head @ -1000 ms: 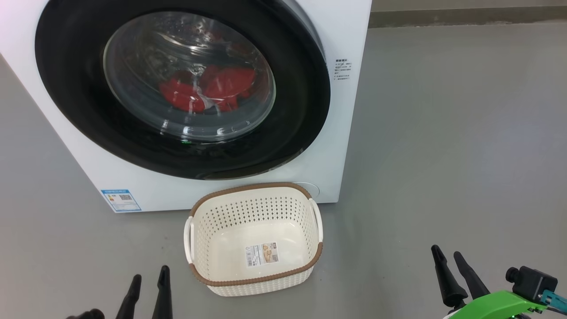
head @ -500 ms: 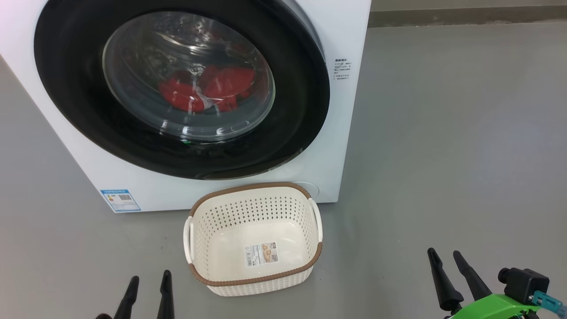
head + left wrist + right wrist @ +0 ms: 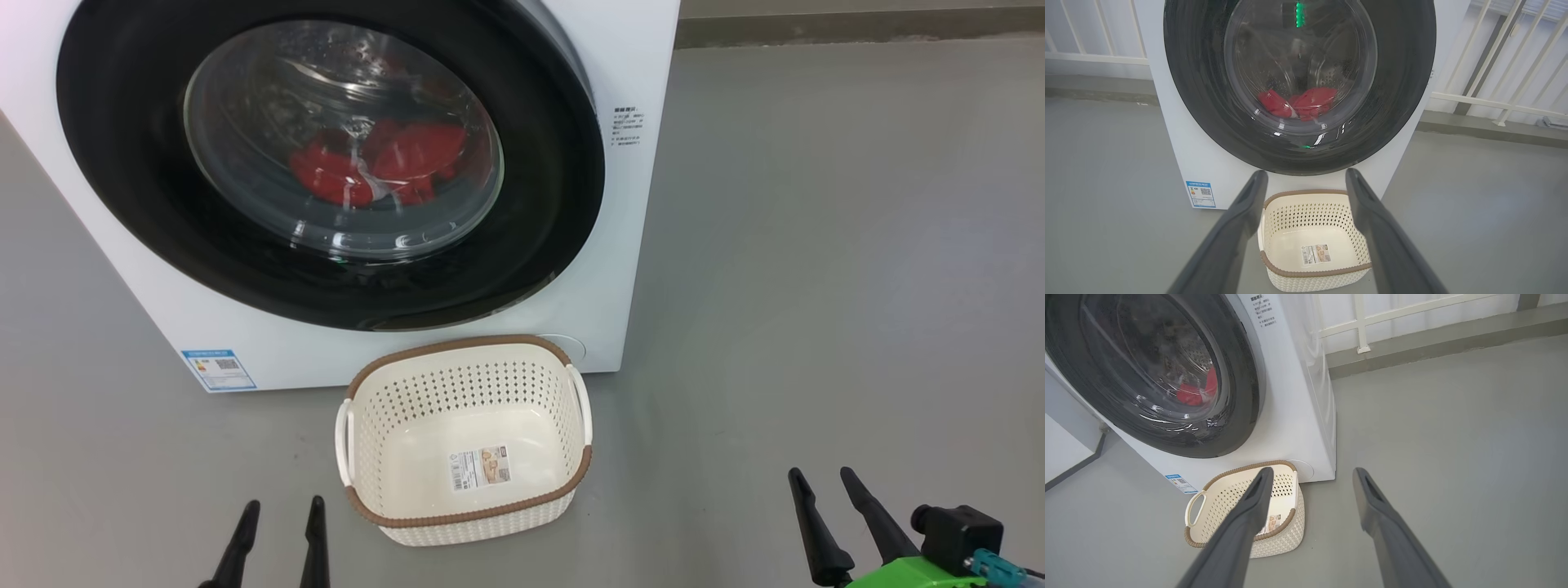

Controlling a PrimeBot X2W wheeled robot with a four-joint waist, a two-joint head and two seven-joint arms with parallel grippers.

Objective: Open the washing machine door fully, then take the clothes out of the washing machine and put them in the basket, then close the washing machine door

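Observation:
The white washing machine (image 3: 645, 204) stands ahead, its door (image 3: 539, 245) lying flat against the front, black rim around the glass bowl. Red clothes (image 3: 384, 167) show through the glass at the bottom of the drum. On the floor just before the machine sits the basket (image 3: 457, 347), with nothing in it but a label sticker. My left gripper (image 3: 283, 505) is open, low and left of the basket. My right gripper (image 3: 820, 472) is open, well to the basket's right. The left wrist view looks past the left gripper (image 3: 1305, 172) at the door (image 3: 1200, 102), clothes (image 3: 1298, 104) and basket (image 3: 1306, 192).
Grey floor (image 3: 816, 245) spreads wide to the right of the machine. A white railing (image 3: 1359, 322) on a low kerb runs behind it. A blue label (image 3: 219, 369) marks the machine's lower left corner.
My left gripper has drifted a little right in the head view. The right gripper has also shifted slightly. Door, clothes and basket are as before.

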